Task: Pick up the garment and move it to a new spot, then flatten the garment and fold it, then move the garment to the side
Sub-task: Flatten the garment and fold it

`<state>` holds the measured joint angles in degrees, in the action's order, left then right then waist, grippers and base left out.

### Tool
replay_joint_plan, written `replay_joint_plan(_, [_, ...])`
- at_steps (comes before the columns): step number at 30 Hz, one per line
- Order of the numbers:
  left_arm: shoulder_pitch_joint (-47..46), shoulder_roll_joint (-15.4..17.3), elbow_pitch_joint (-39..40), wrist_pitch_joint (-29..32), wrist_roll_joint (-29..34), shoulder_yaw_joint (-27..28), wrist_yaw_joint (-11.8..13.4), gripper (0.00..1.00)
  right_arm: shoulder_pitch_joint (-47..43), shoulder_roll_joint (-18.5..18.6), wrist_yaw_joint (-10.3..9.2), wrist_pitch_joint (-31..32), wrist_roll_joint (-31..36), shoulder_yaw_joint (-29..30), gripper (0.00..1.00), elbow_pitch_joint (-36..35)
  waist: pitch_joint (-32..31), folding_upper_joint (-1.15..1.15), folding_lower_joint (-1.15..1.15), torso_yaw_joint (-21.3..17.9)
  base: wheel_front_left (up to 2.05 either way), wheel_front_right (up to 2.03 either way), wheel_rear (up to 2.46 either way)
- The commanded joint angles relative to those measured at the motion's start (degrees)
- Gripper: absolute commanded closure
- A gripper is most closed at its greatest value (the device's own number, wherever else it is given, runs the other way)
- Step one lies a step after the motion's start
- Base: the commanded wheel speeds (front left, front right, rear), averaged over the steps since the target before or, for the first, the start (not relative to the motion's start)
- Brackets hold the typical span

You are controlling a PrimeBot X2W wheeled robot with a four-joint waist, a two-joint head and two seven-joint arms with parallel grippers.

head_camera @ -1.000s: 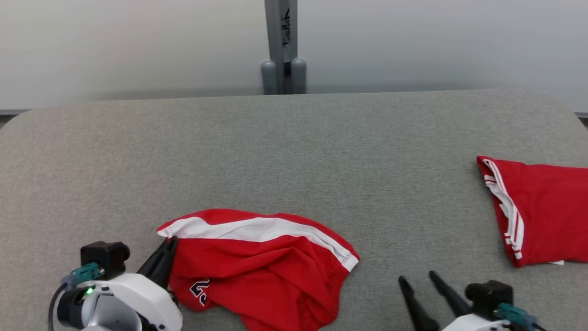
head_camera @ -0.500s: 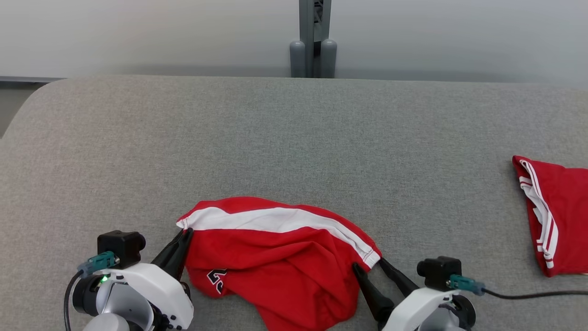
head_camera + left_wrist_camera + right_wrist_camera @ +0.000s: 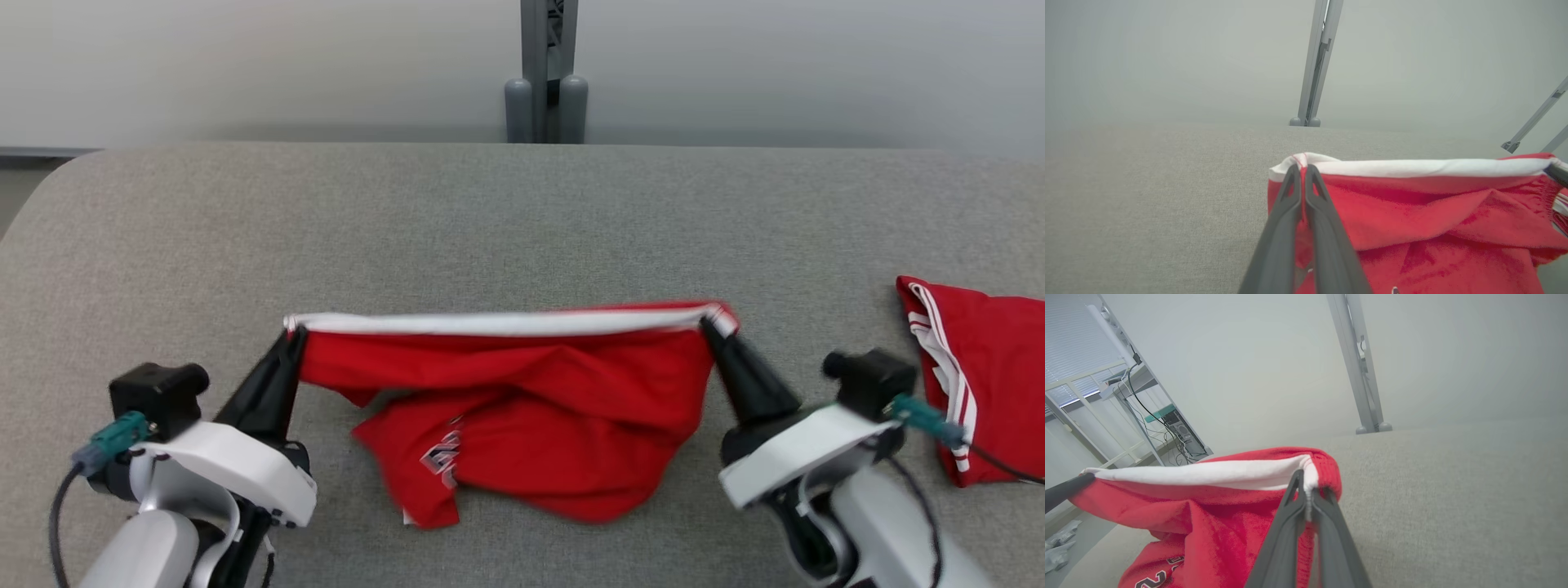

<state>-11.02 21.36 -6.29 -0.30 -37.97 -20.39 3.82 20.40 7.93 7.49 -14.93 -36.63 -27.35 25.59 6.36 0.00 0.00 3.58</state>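
robot holds red garment stretched between two grippers

a red garment [image 3: 522, 392] hangs spread over the near middle of a grey tabletop [image 3: 522, 220], pinched at both upper corners. the left gripper [image 3: 295, 332] is clamped on the garment's left corner. its two dark fingers [image 3: 1327, 228] press together with cloth between them, as the left wrist view makes plain. the right gripper [image 3: 707, 323] is clamped the same way on the right corner, closed over the gathered end of the white band [image 3: 506, 323]. that band runs nearly straight and level from one gripper to the other, taut along the top edge.

below it the red cloth sags in loose folds towards the robot. it hangs longer on the left side, where a patch of dark and white lettering [image 3: 441, 457] shows, too blurred to read. the lower hem is blurred as well, and whether it touches the tabletop cannot be told. both grippers come in from the bottom corners of the head view, pointing up and inward to the corners they hold.

a second garment [image 3: 992, 376], red with white stripes along its left edge, lies flat at the right end of the tabletop. it is well apart from the held one and near the right arm. at the far edge a grey post [image 3: 543, 73] rises in front of a plain pale wall [image 3: 245, 65]. in the right wrist view a desk [image 3: 1126, 379] with trailing cables [image 3: 1143, 408] stands off to the left.
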Motion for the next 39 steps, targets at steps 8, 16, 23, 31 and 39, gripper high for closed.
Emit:
replay_joint_plan(8, [-2.6,3.3,11.6,-2.9,3.6,3.8,4.0,1.0,1.1,5.0,0.0,2.3,5.9,8.0,1.0,-14.9,-3.0,0.0,0.0,-2.4,0.0,0.0,0.0])
replay_joint_plan(16, [-0.3,5.3,24.8,-2.6,7.2,5.9,9.0,1.0,-4.0,5.3,0.0,10.0,7.9,15.0,1.0,-30.4,-4.7,0.0,0.0,-3.6,0.0,0.0,0.0])
replay_joint_plan(23, [0.6,7.1,36.7,-1.3,11.4,7.5,13.3,1.0,-9.0,3.1,0.0,15.6,10.3,20.3,1.0,-43.4,-5.2,0.0,0.0,-4.2,0.0,0.0,0.0])
replay_joint_plan(31, [0.1,8.0,40.5,1.5,12.9,6.4,14.1,1.0,-10.0,1.0,0.01,18.8,9.8,21.2,1.0,-46.9,-4.6,0.0,0.0,-4.9,0.0,0.0,0.0])
replay_joint_plan(39, [-8.3,7.6,32.5,1.9,9.7,5.5,9.9,1.0,-0.8,3.6,0.01,17.7,7.7,18.6,1.0,-37.9,-0.9,0.0,0.0,-5.4,0.0,0.0,0.0])
